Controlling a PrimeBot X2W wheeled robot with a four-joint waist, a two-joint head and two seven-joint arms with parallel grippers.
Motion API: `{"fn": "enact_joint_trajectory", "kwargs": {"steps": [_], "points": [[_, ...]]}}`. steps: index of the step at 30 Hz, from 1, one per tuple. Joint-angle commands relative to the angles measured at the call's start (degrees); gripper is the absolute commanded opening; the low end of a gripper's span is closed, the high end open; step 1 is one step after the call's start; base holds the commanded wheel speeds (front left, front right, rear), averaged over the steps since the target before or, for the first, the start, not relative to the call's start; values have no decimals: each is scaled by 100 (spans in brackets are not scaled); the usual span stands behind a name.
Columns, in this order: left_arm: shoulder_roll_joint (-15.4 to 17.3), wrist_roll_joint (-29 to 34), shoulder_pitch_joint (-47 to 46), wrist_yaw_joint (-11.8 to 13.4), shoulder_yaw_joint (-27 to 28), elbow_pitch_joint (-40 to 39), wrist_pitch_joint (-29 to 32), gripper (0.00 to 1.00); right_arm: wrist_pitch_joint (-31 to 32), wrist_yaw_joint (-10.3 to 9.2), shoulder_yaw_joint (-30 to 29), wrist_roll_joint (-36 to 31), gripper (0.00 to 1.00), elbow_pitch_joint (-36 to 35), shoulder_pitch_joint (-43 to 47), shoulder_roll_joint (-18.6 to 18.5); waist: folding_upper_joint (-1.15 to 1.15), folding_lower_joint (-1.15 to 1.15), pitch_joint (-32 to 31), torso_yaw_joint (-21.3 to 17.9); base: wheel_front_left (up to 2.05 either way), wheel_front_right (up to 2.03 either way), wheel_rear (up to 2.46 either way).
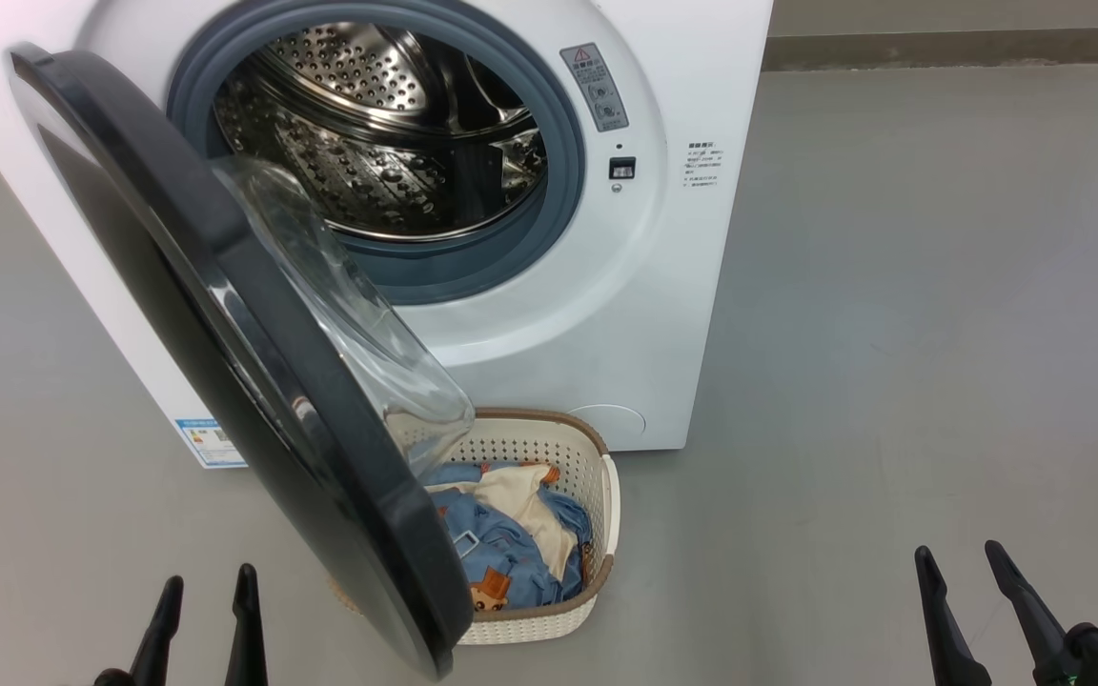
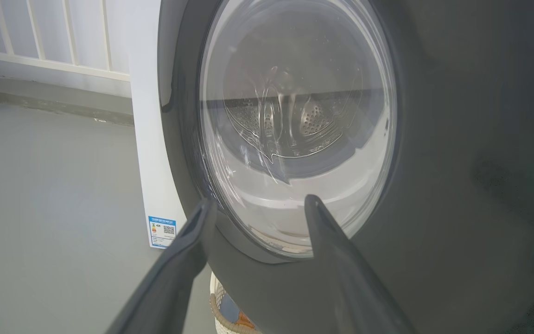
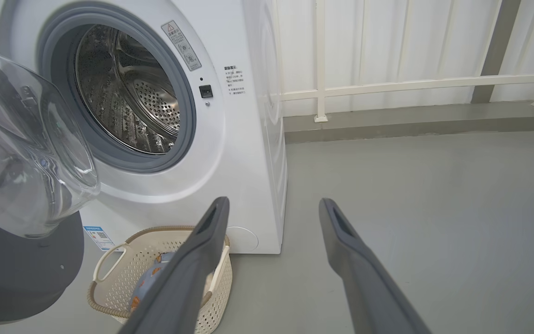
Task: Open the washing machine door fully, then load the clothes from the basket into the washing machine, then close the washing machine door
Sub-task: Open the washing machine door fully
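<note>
Door [image 1: 254, 381] only half open, overhanging basket [image 1: 599, 455] at lower centre, blocking your reach to clothes [image 1: 511, 543]. Left pincer [image 1: 209, 576] and right pincer [image 1: 959, 550] wide, empty, at the lower corners.

The big white washing machine [image 1: 692, 314] stands on the floor [image 1: 892, 333] at 12 o'clock. Its round hole is open. Inside is a shiny metal drum [image 1: 387, 124] full of little holes, with a grey rubber ring [image 1: 563, 171] round it.

The round black door [image 1: 177, 286] hangs from the 9 o'clock side and swings out toward 7 o'clock. Its clear glass bowl [image 1: 349, 324] bulges toward the machine.

The small cream basket [image 1: 559, 448] with a brown rim sits on the floor at the machine's 6 o'clock, just in front of it. The door hides part of it. In it lie the clothes [image 1: 501, 557]: blue cloth with orange bears and a cream piece on top.
</note>
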Motion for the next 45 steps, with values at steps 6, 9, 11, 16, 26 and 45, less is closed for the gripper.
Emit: {"fn": "enact_joint_trajectory", "kwargs": {"steps": [6, 9, 11, 16, 26, 45], "points": [[49, 13, -135, -14, 201, -143, -36, 100, -69, 9, 171, -16, 100, -115, -41, -112, 0, 0, 4, 0, 0, 0, 0], [49, 18, -137, -14, 208, -140, -36, 100, -69, 9, 178, -9, 100, -102, -50, -119, 0, 0, 6, -3, 0, 0, 0], [49, 22, -138, -14, 225, -140, -36, 100, -69, 9, 182, -3, 100, -102, -57, -119, 0, 0, 4, -4, 0, 0, 0], [49, 25, -146, -14, 256, -142, -36, 62, -69, 9, 202, 5, 100, -104, -42, -100, 0, 0, -5, 2, 0, 0, 0], [49, 38, -252, -14, 751, -299, -36, 0, -69, 9, 204, 14, 100, -99, -26, -68, 0, 0, -18, 41, 0, 0, 0], [319, 1054, -1559, -14, 1382, -2413, -36, 0, -69, 9, 193, 20, 100, -97, 67, -18, 0, 0, -56, 254, 0, 0, 0]]}}
